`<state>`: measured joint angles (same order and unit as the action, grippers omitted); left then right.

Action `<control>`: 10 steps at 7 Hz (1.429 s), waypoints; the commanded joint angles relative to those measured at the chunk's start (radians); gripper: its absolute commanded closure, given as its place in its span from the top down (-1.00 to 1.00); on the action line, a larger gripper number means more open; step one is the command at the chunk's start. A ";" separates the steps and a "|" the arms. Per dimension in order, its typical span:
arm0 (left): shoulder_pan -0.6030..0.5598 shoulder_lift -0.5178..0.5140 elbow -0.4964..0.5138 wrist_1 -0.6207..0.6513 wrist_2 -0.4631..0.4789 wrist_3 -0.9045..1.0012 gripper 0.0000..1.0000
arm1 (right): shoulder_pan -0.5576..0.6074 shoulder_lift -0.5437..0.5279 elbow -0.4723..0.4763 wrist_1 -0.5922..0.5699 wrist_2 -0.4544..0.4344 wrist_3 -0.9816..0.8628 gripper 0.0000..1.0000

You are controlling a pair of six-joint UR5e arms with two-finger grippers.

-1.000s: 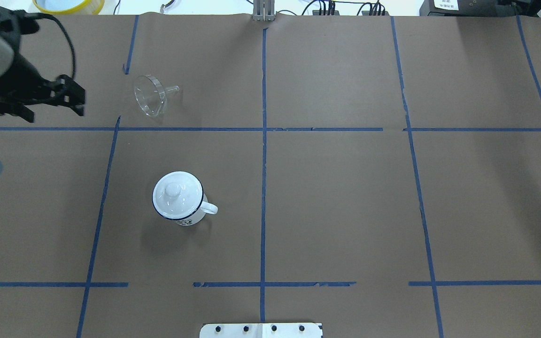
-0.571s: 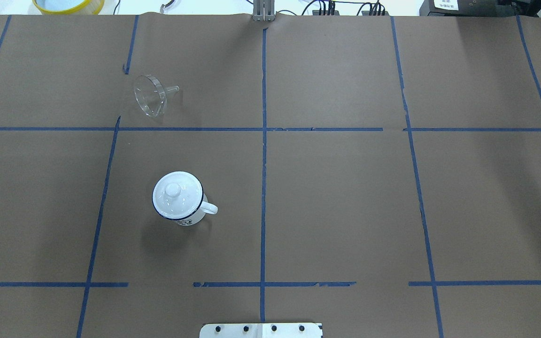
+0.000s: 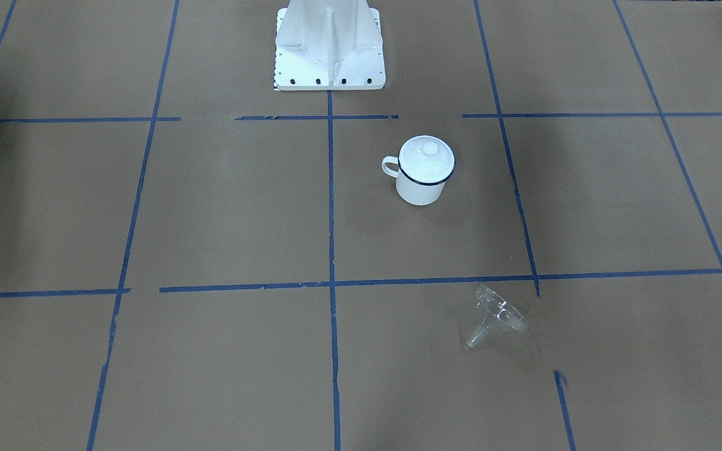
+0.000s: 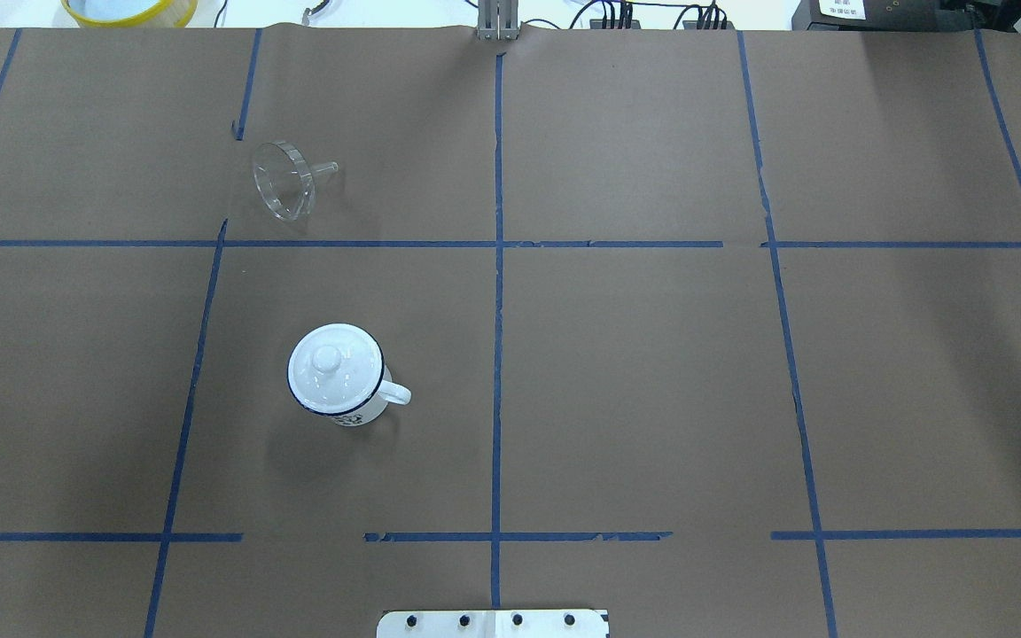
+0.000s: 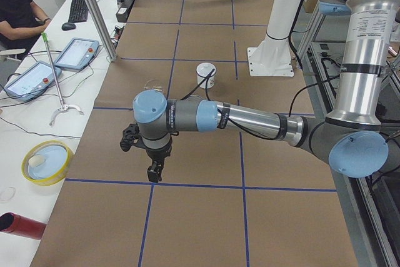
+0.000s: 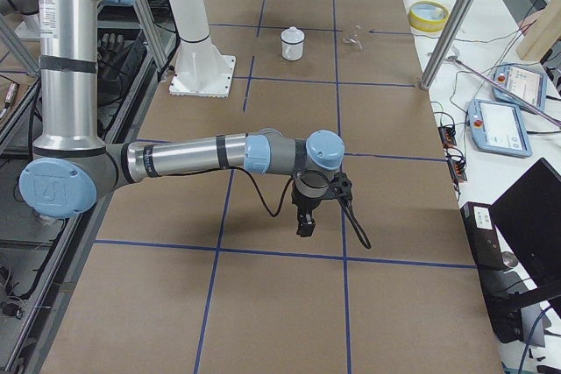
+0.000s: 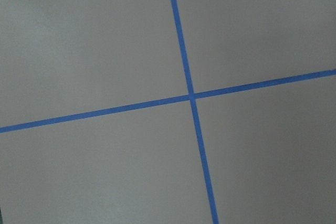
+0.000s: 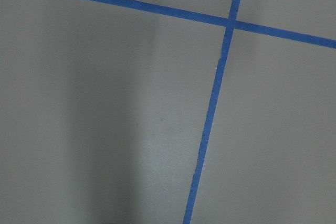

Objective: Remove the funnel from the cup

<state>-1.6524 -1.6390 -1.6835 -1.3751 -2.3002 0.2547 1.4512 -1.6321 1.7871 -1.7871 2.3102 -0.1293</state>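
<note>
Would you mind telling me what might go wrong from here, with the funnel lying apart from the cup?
The funnel lies on its side on its round cone, so it may roll if nudged. Being clear, it shows faintly against the brown paper and might be missed. The lid on the cup may slip if bumped.

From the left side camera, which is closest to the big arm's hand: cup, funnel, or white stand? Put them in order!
From the left hand:
1. funnel, nearest, straight beyond the hand.
2. cup, farther, more toward the robot's side.
3. white stand, farthest, by the robot's edge.
</note>
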 commanded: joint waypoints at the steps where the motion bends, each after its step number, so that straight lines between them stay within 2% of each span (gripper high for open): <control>1: -0.009 0.018 0.011 -0.005 -0.027 0.015 1.00 | 0.000 0.000 0.000 0.000 0.000 -0.001 1.00; 4: -0.006 0.015 0.036 -0.030 -0.025 0.017 1.00 | 0.000 0.000 0.000 0.000 0.000 0.000 1.00; 6: -0.003 0.011 0.088 -0.177 -0.025 0.020 1.00 | 0.000 0.000 0.000 0.000 0.000 -0.001 1.00; 10: -0.003 0.011 0.108 -0.171 -0.021 0.020 1.00 | 0.000 0.000 0.000 0.000 0.000 -0.001 1.00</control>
<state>-1.6552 -1.6266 -1.5786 -1.5494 -2.3238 0.2771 1.4512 -1.6321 1.7871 -1.7871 2.3102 -0.1304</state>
